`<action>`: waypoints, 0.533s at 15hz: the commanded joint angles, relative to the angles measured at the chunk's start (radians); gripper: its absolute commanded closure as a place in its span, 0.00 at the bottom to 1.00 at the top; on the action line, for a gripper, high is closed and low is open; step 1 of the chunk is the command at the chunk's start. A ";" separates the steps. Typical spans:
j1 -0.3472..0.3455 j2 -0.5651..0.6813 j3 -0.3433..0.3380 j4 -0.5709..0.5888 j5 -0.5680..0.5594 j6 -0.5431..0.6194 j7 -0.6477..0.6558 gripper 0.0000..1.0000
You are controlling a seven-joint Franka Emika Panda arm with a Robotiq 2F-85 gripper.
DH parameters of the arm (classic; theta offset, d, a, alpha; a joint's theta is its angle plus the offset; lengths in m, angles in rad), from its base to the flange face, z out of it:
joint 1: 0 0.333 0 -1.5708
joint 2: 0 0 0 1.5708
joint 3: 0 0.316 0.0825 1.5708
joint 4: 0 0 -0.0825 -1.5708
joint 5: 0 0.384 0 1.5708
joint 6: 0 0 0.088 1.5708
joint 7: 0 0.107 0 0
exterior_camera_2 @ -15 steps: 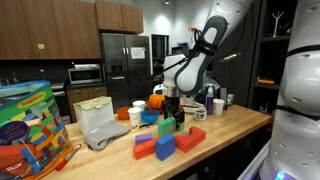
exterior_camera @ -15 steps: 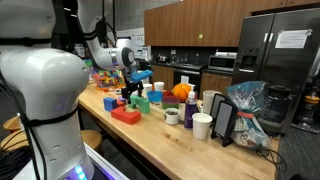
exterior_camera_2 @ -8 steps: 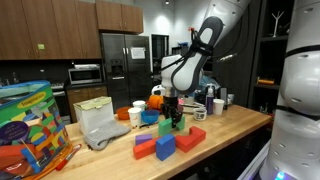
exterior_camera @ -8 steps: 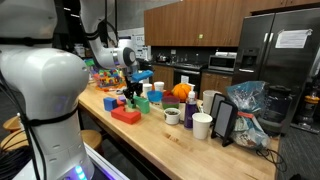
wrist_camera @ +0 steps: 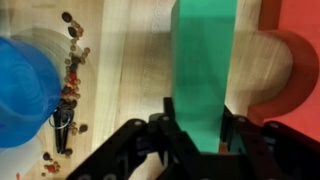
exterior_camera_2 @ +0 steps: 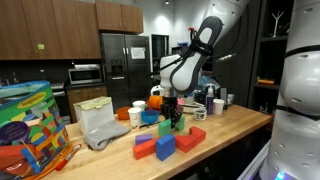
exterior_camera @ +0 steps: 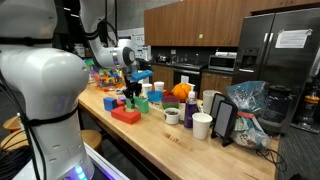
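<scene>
In the wrist view a tall green block (wrist_camera: 205,55) stands on the wooden countertop (wrist_camera: 120,60), and my gripper (wrist_camera: 200,118) is shut on it, one black finger pressed against each side. To its right lies a red arch-shaped block (wrist_camera: 292,50), and to its left a blue round container (wrist_camera: 25,90). In both exterior views the arm reaches straight down, with the gripper (exterior_camera: 132,95) (exterior_camera_2: 172,113) over the green block (exterior_camera_2: 168,127) among other coloured blocks.
A red block (exterior_camera: 126,115) and a blue block (exterior_camera: 110,102) lie near the counter's front edge. A blue block (exterior_camera_2: 165,146) and red blocks (exterior_camera_2: 190,137) sit close by. Cups (exterior_camera: 202,125), a propped tablet (exterior_camera: 224,121), a plastic bag (exterior_camera: 245,105) and a colourful box (exterior_camera_2: 28,125) crowd the counter.
The arm has stayed over the green block. The jaws have closed in on the block's sides.
</scene>
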 commanded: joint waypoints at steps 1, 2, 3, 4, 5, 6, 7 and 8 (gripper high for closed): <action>-0.004 0.007 0.020 0.031 0.007 -0.045 -0.022 0.84; -0.002 0.008 0.026 0.038 0.001 -0.055 -0.015 0.84; 0.000 0.009 0.032 0.046 0.000 -0.065 -0.013 0.84; 0.002 0.009 0.038 0.056 -0.004 -0.075 -0.009 0.84; 0.005 0.010 0.044 0.065 -0.004 -0.086 -0.009 0.84; 0.007 0.013 0.049 0.076 -0.007 -0.094 -0.008 0.84; 0.008 0.016 0.053 0.087 -0.011 -0.103 -0.005 0.84; 0.009 0.018 0.057 0.095 -0.020 -0.106 0.002 0.84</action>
